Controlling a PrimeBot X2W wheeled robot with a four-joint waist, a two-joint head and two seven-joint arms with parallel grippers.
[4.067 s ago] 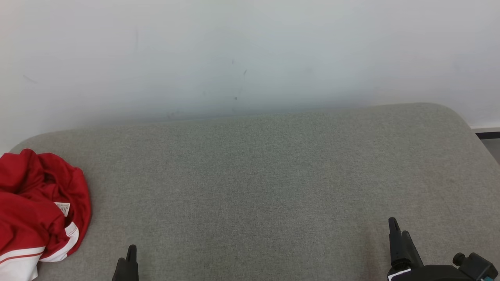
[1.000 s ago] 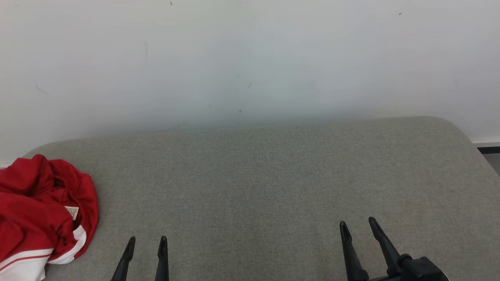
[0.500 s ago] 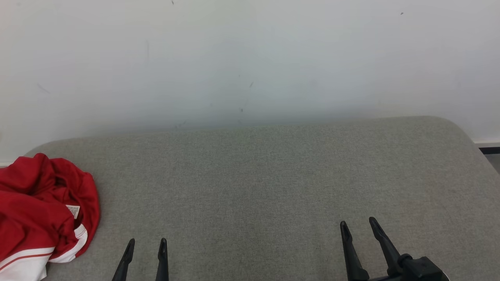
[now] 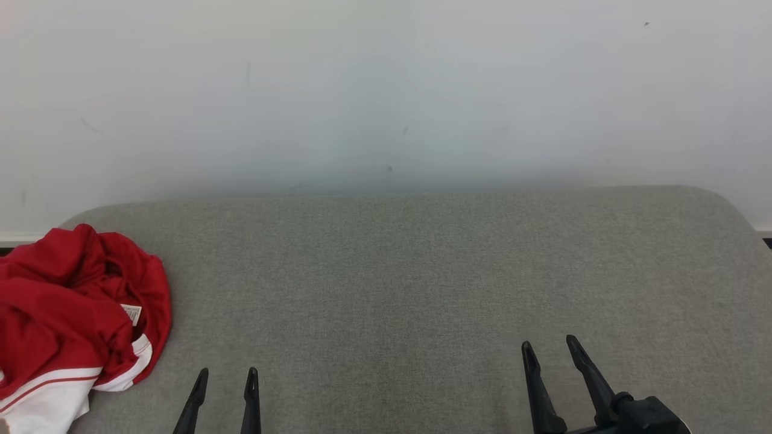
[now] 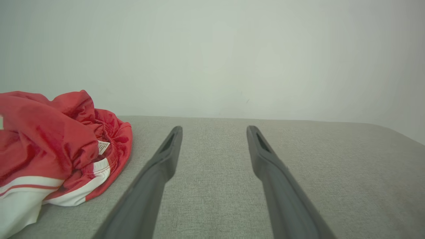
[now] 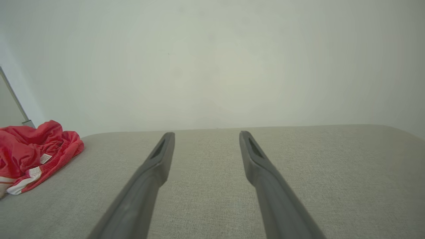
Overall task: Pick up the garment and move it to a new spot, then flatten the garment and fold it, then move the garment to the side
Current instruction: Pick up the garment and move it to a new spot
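The garment (image 4: 72, 316) is a crumpled red heap with white trim and a small white label, lying at the left end of the grey padded surface (image 4: 392, 283). It lies at the left in the left wrist view (image 5: 53, 149) and far left in the right wrist view (image 6: 35, 152). My left gripper (image 4: 227, 375) stands open near the front edge, just right of the garment and apart from it, nothing between its fingers (image 5: 166, 156). Toward the right, my right gripper (image 4: 547, 346) is open and empty too, its fingers (image 6: 159, 156) pointing across bare fabric.
A pale wall (image 4: 386, 90) rises directly behind the padded surface. The surface has rounded corners at the far left and far right, with a strip of dark floor (image 4: 767, 242) past the right corner. Bare fabric stretches from the garment to the right end.
The whole picture has shifted rightward, so the camera has moved. Both grippers hold the same open stance; the garment lies as before.
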